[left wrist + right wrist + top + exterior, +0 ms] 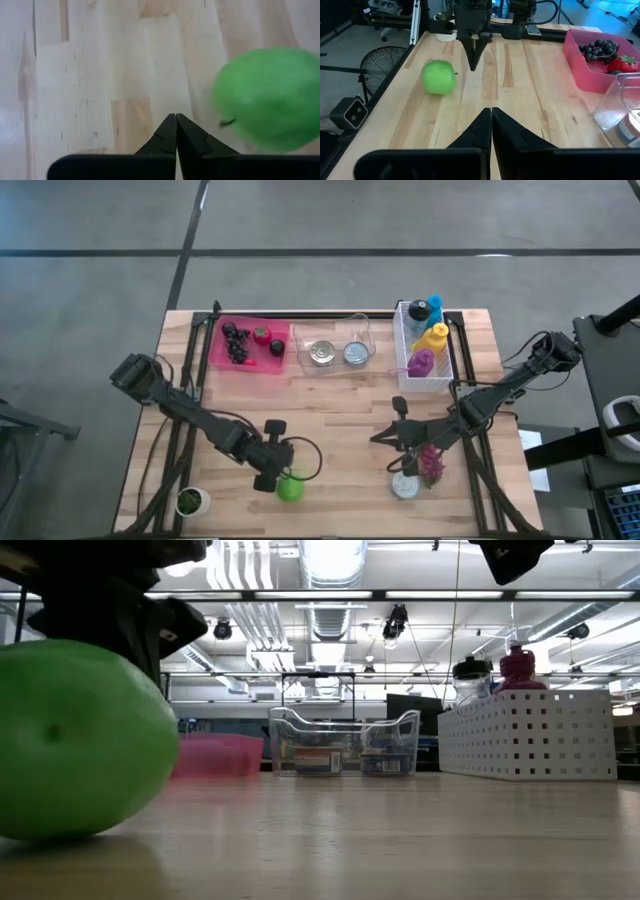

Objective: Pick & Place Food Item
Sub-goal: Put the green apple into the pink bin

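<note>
A green apple rests on the wooden table near its front edge; it also shows large in the low view and the left wrist view, and small in the right wrist view. My left gripper hangs just on the apple's far side, tilted steeply down, fingers shut and empty, their tips above the wood and apart from the apple. My right gripper waits shut over the table's right middle, pointing toward the left arm.
A pink tray with grapes and a strawberry stands at the far left. Beside it are a clear bin with two cans and a white basket of bottles. A small potted plant, a closed can and a pink dragon fruit stand near the front.
</note>
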`<state>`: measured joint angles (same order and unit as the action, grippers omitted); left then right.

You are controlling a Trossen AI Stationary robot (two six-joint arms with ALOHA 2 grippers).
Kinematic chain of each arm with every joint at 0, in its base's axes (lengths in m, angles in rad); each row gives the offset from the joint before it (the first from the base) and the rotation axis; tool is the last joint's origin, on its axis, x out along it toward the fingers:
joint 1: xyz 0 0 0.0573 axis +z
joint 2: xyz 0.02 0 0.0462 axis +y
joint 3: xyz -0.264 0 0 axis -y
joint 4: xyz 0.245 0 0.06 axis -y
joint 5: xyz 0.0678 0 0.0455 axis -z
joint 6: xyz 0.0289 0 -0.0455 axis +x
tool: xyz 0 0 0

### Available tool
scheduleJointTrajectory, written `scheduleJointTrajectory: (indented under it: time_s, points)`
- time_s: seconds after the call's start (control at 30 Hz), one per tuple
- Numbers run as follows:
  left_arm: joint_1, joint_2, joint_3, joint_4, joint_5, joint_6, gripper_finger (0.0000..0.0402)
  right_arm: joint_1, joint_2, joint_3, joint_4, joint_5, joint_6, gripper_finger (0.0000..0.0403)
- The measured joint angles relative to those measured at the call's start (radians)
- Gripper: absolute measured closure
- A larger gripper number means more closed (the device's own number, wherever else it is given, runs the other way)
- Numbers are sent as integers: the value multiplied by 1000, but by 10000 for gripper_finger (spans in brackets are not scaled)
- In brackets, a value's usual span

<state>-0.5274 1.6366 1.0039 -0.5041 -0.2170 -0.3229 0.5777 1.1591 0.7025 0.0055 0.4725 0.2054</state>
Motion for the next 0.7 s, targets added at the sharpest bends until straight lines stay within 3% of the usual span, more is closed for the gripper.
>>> scheduleJointTrajectory:
  time_s: [0.7]
  points:
    - [-1, -69, 3, 25, -4, 11, 398, 0, 0, 0, -1, 0, 0, 394]
